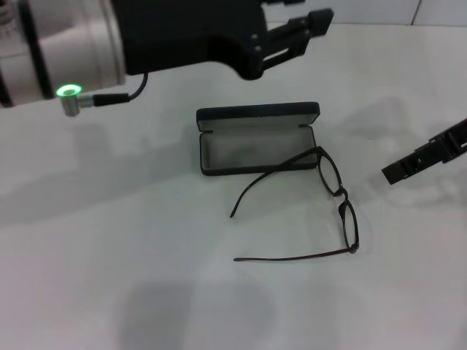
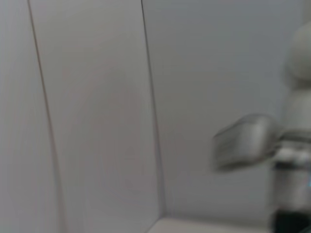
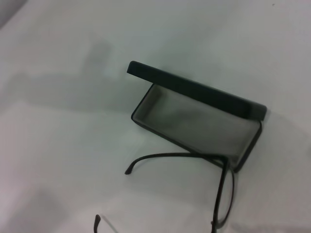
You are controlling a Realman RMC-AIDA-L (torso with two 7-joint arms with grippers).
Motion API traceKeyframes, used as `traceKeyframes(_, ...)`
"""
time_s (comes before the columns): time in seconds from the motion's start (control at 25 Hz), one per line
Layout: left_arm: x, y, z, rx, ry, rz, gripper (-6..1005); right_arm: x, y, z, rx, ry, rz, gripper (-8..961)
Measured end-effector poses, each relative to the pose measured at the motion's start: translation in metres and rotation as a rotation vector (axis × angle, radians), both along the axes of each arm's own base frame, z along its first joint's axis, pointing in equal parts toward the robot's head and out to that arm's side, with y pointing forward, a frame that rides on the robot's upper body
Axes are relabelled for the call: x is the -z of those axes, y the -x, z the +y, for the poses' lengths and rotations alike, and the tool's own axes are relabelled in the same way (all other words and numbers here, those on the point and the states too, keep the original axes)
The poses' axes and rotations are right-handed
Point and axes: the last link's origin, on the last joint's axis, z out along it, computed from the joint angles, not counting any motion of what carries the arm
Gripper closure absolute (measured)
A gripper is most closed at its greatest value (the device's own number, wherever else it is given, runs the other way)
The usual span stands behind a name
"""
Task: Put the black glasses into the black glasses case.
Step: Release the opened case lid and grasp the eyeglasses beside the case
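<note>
The black glasses case (image 1: 257, 149) lies open at the middle of the white table, its lid (image 1: 257, 113) standing up at the far side and the grey lining showing. The black glasses (image 1: 340, 195) lie unfolded on the table just in front and to the right of the case. One temple arm crosses the case's front right corner and the other points left along the table. The right wrist view shows the case (image 3: 194, 121) and glasses (image 3: 224, 191) too. My left gripper (image 1: 312, 28) hangs high above the table behind the case. My right gripper (image 1: 410, 166) hovers right of the glasses, apart from them.
The white table (image 1: 146, 277) stretches out in front and to the left. A tiled wall (image 2: 97, 111) stands behind it. The left wrist view shows only this wall and part of a robot body (image 2: 296, 145).
</note>
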Motion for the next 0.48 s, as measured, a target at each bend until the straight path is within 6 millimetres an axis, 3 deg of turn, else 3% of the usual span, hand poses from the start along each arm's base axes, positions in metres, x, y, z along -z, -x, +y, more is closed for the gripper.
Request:
traceKeyframes(0.04, 0.0, 0.0, 0.0, 0.0, 0.0, 0.0, 598, 0.002, 0.003, 0.003, 0.007, 0.008, -0.017, 98)
traceKeyframes(0.08, -0.007, 0.015, 0.0, -0.004, 0.08, -0.103, 599, 0.006, 0.006, 0.008, 0.014, 0.017, -0.04, 98)
traceKeyframes(0.32, -0.023, 0.05, -0.006, 0.002, 0.2, -0.287, 603, 0.035, 0.026, 0.034, 0.028, 0.085, -0.095, 99)
traceKeyframes(0.48, -0.022, 0.07, -0.013, 0.01, 0.244, -0.36, 604, 0.053, 0.031, 0.042, 0.022, 0.103, -0.123, 99)
